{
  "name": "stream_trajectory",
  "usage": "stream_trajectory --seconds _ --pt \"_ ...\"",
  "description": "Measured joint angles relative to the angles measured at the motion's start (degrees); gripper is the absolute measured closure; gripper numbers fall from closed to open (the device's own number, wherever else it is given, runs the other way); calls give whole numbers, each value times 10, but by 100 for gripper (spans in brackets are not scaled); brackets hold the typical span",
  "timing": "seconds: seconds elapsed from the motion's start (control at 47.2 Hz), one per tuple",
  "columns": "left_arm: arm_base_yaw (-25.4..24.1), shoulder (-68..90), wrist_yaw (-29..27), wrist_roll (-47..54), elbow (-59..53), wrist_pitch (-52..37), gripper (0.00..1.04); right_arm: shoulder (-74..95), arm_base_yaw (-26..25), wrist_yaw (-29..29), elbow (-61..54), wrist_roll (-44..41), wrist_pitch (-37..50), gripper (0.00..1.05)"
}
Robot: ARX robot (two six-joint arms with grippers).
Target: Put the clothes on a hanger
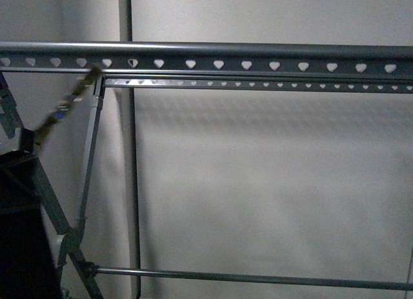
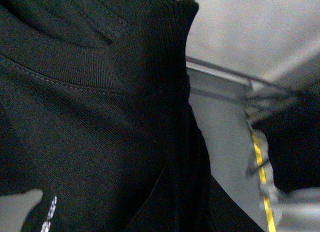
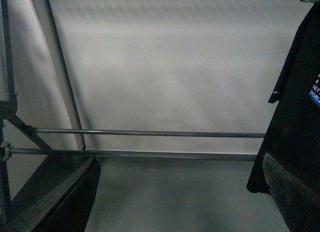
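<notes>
The hanger is a grey metal rack; its top rail [image 1: 245,57] with heart-shaped holes spans the front view, with a second punched rail [image 1: 258,84] just behind. The clothes [image 2: 90,122], a black T-shirt, fill the left wrist view, ribbed collar uppermost and a bit of white print [image 2: 50,214] low down. My left gripper is shut on the cloth, which hides its fingers. In the front view the shirt is a dark mass [image 1: 19,247] at the lower left, below the rails. My right gripper [image 3: 175,202] is open and empty, with the shirt [image 3: 300,117] hanging beside one finger [image 3: 292,192].
A slanted rack leg [image 1: 90,176] and a low crossbar [image 1: 258,278] stand before a plain pale wall. A blurred tan strip [image 1: 64,105] runs from the shirt up to the top rail. Two low bars [image 3: 150,134] cross the right wrist view.
</notes>
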State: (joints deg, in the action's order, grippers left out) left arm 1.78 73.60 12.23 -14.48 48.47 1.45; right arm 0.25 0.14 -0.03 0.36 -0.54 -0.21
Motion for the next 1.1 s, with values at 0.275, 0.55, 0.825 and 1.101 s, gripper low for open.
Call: stream_trajectory --seconds 0.275,0.55,0.825,1.101 --pt "57 -9 191 360 10 65 101 0 0 0 0 0 0 7" --pt "74 40 263 746 74 70 101 0 0 0 0 0 0 7" --pt "114 83 282 1006 114 34 101 0 0 0 0 0 0 7" --pt "123 87 285 1077 108 -26 101 0 0 0 0 0 0 7"
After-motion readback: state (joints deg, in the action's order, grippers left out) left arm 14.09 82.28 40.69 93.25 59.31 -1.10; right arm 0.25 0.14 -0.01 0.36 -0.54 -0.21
